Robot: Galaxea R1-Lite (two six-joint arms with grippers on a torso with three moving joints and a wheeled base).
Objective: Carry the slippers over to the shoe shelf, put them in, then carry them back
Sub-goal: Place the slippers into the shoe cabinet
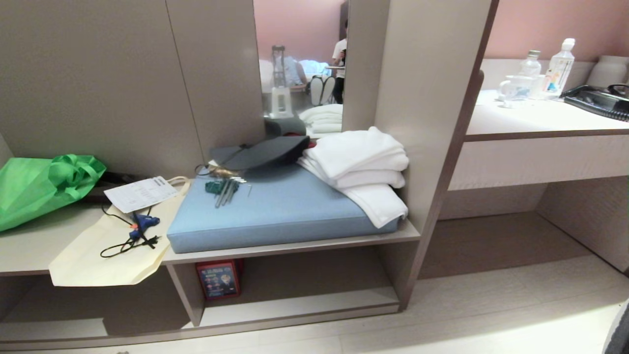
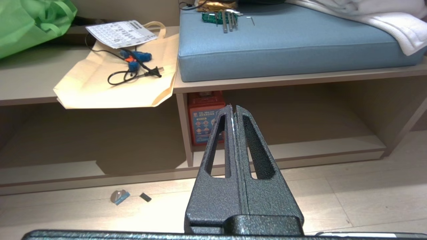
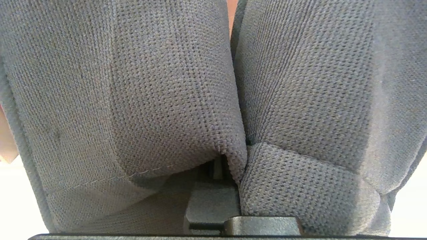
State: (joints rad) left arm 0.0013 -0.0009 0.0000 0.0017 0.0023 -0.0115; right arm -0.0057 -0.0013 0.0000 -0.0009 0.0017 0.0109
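Note:
The slippers (image 3: 140,93) fill the right wrist view as two dark grey knitted bands pressed side by side. My right gripper (image 3: 218,168) is shut on them, and the fabric hides its fingers almost entirely. A dark grey edge of the slippers (image 1: 620,329) shows at the lower right corner of the head view. The shoe shelf (image 1: 304,302) is the low cubby with a pale base board under the bench. My left gripper (image 2: 232,108) is shut and holds nothing. It hangs above the floor, pointing at the shoe shelf (image 2: 317,146).
A red box (image 1: 217,279) stands at the cubby's left end. On the bench lie a blue cushion (image 1: 275,211), white towels (image 1: 358,167), a cream tote (image 1: 105,250) and a green bag (image 1: 39,184). The desk counter (image 1: 540,118) is to the right. Small scraps (image 2: 119,196) lie on the floor.

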